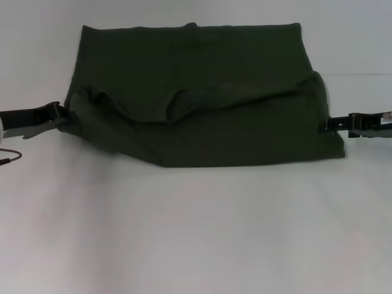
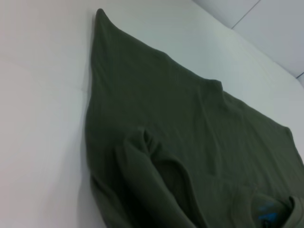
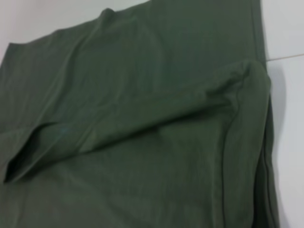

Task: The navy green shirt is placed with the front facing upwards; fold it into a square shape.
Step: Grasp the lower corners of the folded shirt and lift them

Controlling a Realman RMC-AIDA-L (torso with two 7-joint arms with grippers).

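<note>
head view shows the navy green shirt (image 1: 202, 98) spread on the white table (image 1: 196, 233), lying toward the far side of the surface and roughly centred between the two arms. its near portion is folded up over the far portion, so a rumpled, curving fold edge runs across the middle of the cloth from one side to the other, with a small raised pucker near the middle. the far edge lies fairly straight, and the near edge slants slightly, dipping lowest near the right corner. the left gripper (image 1: 59, 116) sits at the shirt's left edge, low to the table, its dark fingers touching the cloth there; they are pinching the fabric. the right gripper (image 1: 331, 124) sits at the shirt's right edge, its dark tip just against the folded layer, and its fingers' state cannot be told. a thin dark cable (image 1: 11, 156) curls on the table just by the left arm. left wrist view looks along the cloth, showing a loose roll of folded fabric and a patch of blue print (image 2: 268, 213) on the neck label at the picture's edge. right wrist view shows the upper layer draped in a soft ridge across the lower one, with bare table beside it.
</note>
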